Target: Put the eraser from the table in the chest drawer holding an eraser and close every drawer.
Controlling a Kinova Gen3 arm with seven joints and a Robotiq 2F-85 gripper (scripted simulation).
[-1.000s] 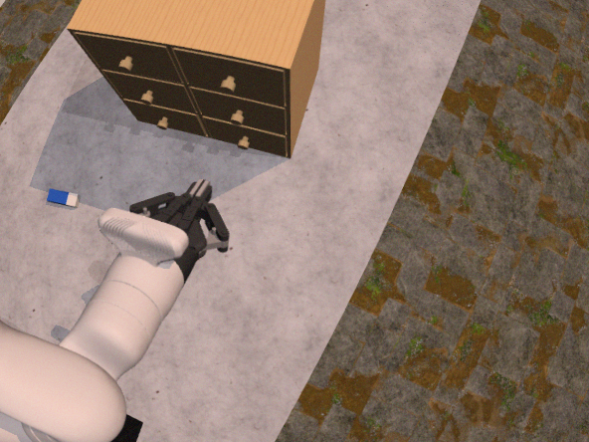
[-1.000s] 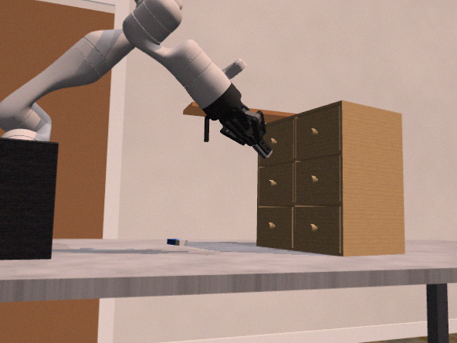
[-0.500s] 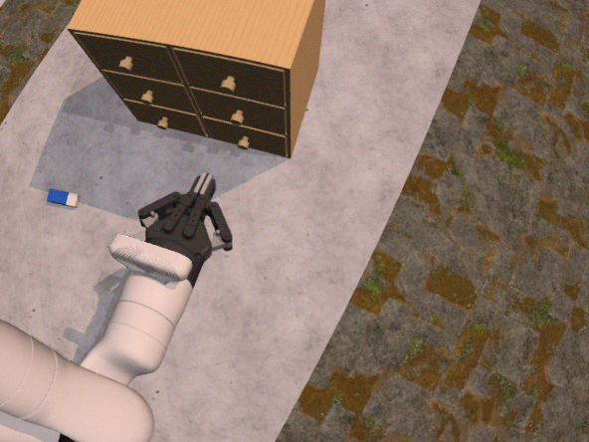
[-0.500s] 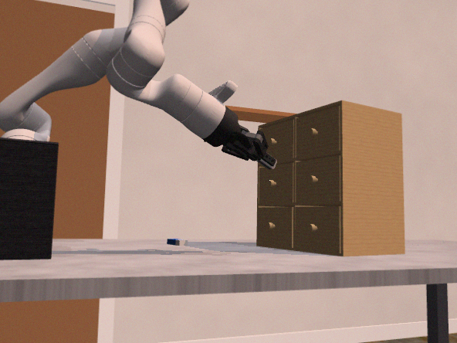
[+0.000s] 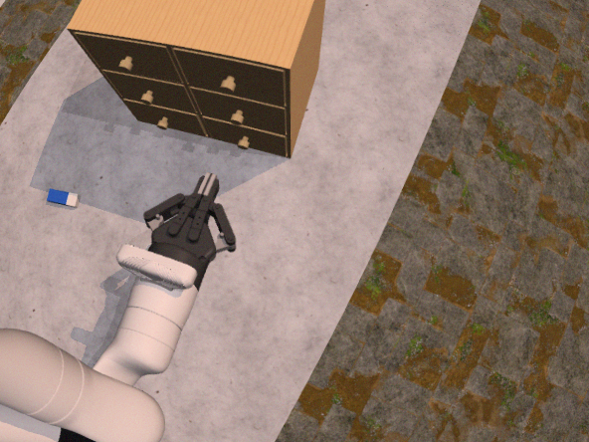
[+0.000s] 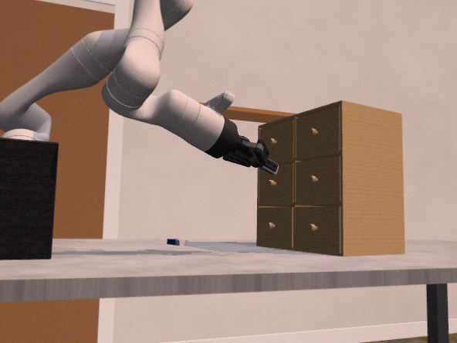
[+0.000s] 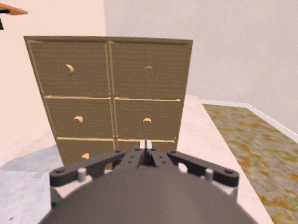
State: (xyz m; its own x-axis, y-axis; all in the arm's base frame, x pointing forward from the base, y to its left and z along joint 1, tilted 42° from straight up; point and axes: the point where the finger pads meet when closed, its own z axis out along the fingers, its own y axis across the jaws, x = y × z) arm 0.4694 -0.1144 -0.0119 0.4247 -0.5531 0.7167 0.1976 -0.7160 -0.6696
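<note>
"While we look from above, what sits farthest left?"

"The eraser (image 5: 62,198) (image 6: 177,242), flat on the counter (image 5: 279,299) (image 6: 231,266), by the left-hand edge of the chest's shadow. Its blue part points left and its white end points right, and the long axis runs nearly sideways in that view, dipping a little toward the white end."

"Any room around it?"

"Bare counter on its near side, and a shaded stretch between it and the chest (image 5: 199,25) (image 6: 372,178) (image 7: 111,90). It stands well apart from the claw (image 5: 208,185) (image 6: 273,168) (image 7: 146,146), too."

"And the claw itself?"

"Next along to the right. Its fingers are pressed together, narrow, with nothing between them. They point toward the chest's front and slope downward, up above the counter."

"How does the chest stand?"

"Upright, beyond the claw, two columns of three drawers, each with a small round knob. All six fronts look pushed in, so I can't tell which one hides the other eraser."

"What about the far right?"

"Past the chest's right side there's a strip of open counter, then the counter's long slanting edge. Beyond that lies the patchy stone floor (image 5: 473,249) (image 7: 250,145), brown and green in places."
</note>
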